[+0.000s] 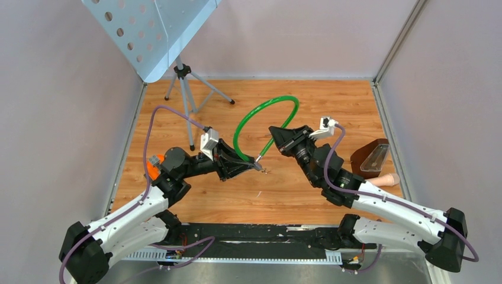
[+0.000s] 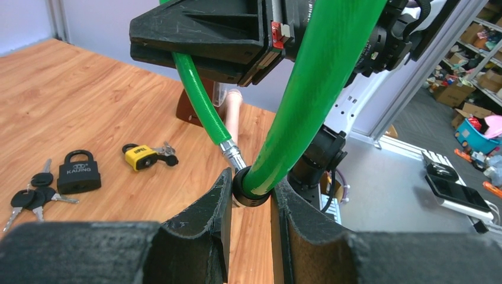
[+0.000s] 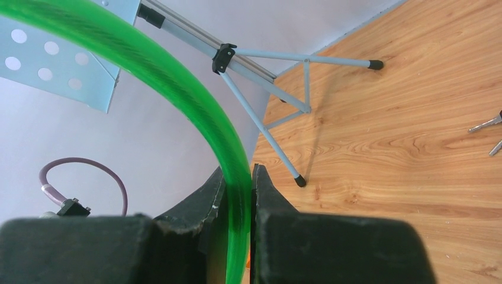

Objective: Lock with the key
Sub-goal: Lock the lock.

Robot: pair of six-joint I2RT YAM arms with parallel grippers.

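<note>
- Grips the black head point(image 2: 245, 192) of the green cable lock point(image 2: 319, 89) in the left pincer point(image 2: 251, 180), jaws clamped on it, with the head raised above the table point(image 1: 331, 112).
- Pinches the thin end of the same cable in the right pincer point(image 3: 238, 171), jaws closed tight on the green sleeve just behind the metal pin point(image 2: 232, 155).
- Hinges on pin and head: pin tip just beside the head, on its upper left in the left wrist view, long axis slanting steeply down toward it; cannot tell whether already touching.
- Probably calls for seating the pin first, then turning a key.
- Shows loose keys point(image 2: 29, 198) flat on the table, well apart from both pincers; cannot tell whether a key sits in the head.
- Reads "KAIJING" on the black padlock point(image 2: 79, 171); lettering on the yellow padlock point(image 2: 140, 157) too small to read.
</note>
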